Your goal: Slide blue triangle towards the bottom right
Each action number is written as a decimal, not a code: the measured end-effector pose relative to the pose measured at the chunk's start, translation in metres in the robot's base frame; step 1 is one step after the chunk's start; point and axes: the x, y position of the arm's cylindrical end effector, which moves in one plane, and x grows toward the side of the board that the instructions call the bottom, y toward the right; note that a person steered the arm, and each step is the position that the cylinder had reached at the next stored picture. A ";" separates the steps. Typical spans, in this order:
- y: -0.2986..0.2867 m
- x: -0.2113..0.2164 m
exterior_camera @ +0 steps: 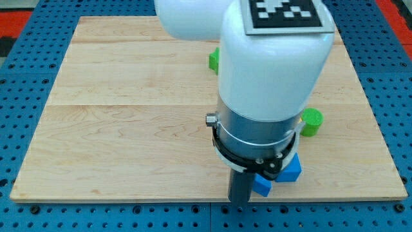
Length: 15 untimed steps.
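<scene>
Blue triangle (261, 185) is, as far as I can judge, the small blue piece low in the view, right of centre, near the bench's bottom edge; only a corner of it shows beside the dark rod, so neither its shape, its long axis nor the way it points can be made out. Just to its right and slightly higher lies a second blue block (291, 169), chunkier, with flat faces and a squared corner; the two sit just beside each other, and whether they touch is hidden by the arm.

That makes two blue pieces and two green ones. A green cylinder (311, 122) with a ribbed-looking round top stands at the view's right, above the blue pair and apart from them. Another green block (214, 60) peeks out at the arm's left side in the upper half; its shape is mostly covered.

The bench (129, 129) is a pale wooden board with visible grain and plank seams, resting on a blue perforated surface (26, 212).

There is no pincer; the arm ends in the rod. My tip (239, 201) sits at the bench's bottom edge, immediately left of the blue triangle, apparently against it.
</scene>
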 end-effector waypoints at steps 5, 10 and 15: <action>-0.089 -0.061; 0.016 -0.019; 0.137 -0.019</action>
